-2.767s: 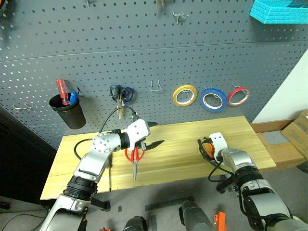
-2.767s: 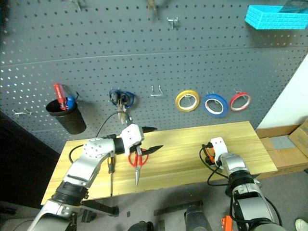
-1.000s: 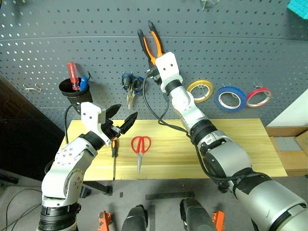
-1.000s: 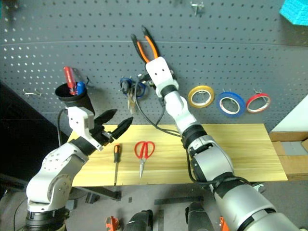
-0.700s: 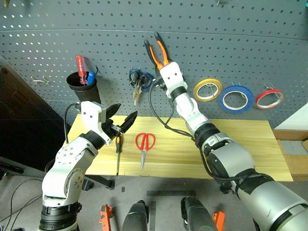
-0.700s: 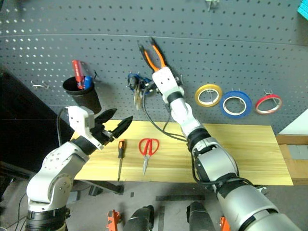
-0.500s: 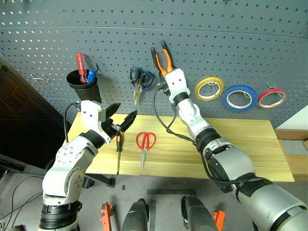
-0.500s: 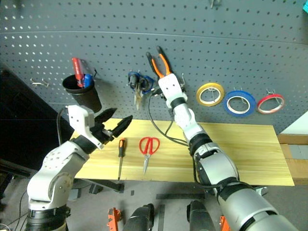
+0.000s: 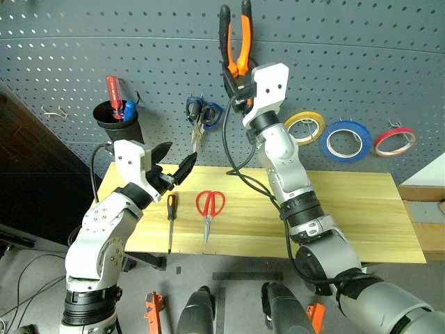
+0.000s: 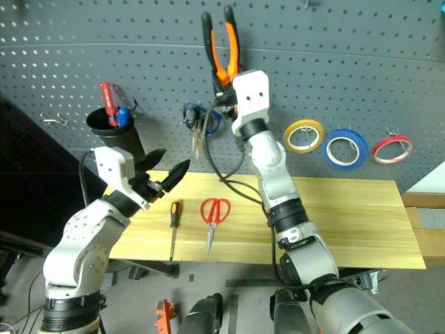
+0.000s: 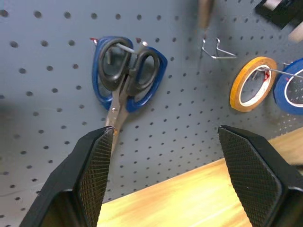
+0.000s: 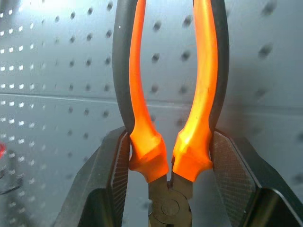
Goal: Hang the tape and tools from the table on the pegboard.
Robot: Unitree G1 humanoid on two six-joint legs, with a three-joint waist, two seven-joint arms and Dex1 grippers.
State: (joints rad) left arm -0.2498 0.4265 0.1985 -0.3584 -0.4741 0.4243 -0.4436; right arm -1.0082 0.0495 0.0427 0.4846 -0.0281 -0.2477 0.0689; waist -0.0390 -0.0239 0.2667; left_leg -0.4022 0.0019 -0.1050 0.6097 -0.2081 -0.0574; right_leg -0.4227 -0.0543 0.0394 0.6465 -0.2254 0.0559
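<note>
A dark grey pegboard [image 9: 361,62] forms the back wall, with the light wood table [image 9: 348,209] standing against its lower edge. Landmark taken: the blue-handled scissors [image 9: 200,120] hanging on the pegboard.

Well to the right of those scissors hang three tape rings in a row: yellow tape ring [image 9: 304,127] nearest, then the blue tape [image 9: 347,141], then the red tape ring [image 9: 394,141]. To the left of them, a black cup [image 9: 119,122] holds a red-handled screwdriver [image 9: 112,91].

Below the scissors, on the table, lie the red-handled scissors [image 9: 208,212] and, just left of these, the slim screwdriver [image 9: 170,220].

The right gripper [image 12: 168,163] is raised above and right of the hanging scissors, before the pegboard. Its jaws are clamped on the pliers [image 9: 236,42] near the pivot, handles pointing upward.

The left gripper [image 9: 174,161] hovers below-left of the hanging scissors, above the table, jaws spread wide and holding nothing.
</note>
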